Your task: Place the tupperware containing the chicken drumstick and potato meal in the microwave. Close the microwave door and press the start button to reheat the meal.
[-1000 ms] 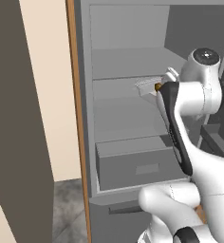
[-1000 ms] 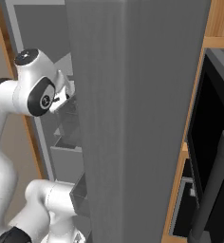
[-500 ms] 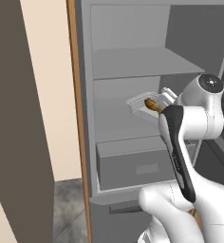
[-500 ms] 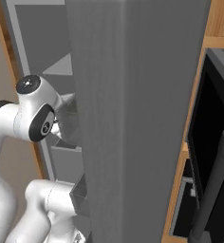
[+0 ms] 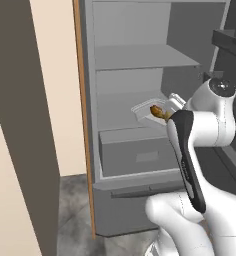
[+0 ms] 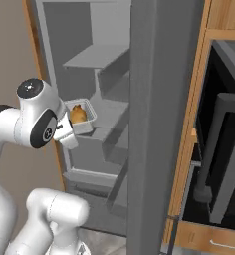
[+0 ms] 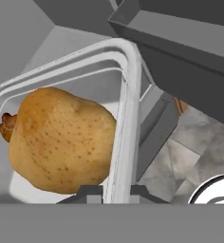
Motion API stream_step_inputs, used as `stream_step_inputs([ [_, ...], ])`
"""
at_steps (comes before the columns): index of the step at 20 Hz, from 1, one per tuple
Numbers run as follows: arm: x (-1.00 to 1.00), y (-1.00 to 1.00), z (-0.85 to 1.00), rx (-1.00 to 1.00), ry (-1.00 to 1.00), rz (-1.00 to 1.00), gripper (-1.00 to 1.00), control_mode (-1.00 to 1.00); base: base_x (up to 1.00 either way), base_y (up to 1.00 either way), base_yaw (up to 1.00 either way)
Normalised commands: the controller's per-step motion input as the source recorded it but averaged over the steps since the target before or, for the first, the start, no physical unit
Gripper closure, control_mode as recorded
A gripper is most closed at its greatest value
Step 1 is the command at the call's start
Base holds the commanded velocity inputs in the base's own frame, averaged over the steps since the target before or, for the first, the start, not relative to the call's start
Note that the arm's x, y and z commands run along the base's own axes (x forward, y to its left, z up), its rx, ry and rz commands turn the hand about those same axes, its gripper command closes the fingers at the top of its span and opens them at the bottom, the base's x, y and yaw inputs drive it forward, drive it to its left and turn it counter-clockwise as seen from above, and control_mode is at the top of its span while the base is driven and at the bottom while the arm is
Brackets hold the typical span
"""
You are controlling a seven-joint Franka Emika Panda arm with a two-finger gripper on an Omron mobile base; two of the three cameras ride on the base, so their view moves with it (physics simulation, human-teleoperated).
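The tupperware is a shallow clear-whitish tray, held in the air in front of the open fridge's middle shelf. My gripper is shut on its near rim. In the right base view the tupperware juts out from the gripper, with the golden-brown meal inside. In the hand view the rim runs up between my fingertips. A big round potato lies left of the rim, and the drumstick's end peeks out behind it. A dark door with an upright grey bar handle, seemingly the microwave door, is at far right.
The open grey fridge has shelves and a drawer below the tupperware. Its open door stands edge-on between the arm and the wooden cabinet. A beige wall lies to the left. The floor is grey tile.
The arm has come down and drawn the tupperware out from the fridge shelf. The tray has dropped lower and now shows past the fridge door in the right base view.
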Motion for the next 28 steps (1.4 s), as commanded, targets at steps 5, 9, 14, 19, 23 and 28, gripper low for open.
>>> stream_step_inputs([
  [5,0.0,0.0,0.0,0.0,0.0,0.0,1.0,1.0,-0.98,0.05,0.0],
  [9,0.0,0.0,0.0,0.0,0.0,0.0,1.0,1.0,-0.98,0.17,0.0],
  [14,0.0,0.0,0.0,0.0,0.0,0.0,1.0,1.0,-0.89,0.21,-0.03],
  [19,0.0,0.0,0.0,0.0,0.0,0.0,1.0,1.0,-0.86,0.14,-0.28],
  [23,0.0,0.0,0.0,0.0,0.0,0.0,1.0,1.0,-0.72,0.01,-0.54],
  [28,0.0,0.0,0.0,0.0,0.0,0.0,1.0,1.0,-0.1,0.0,-0.65],
])
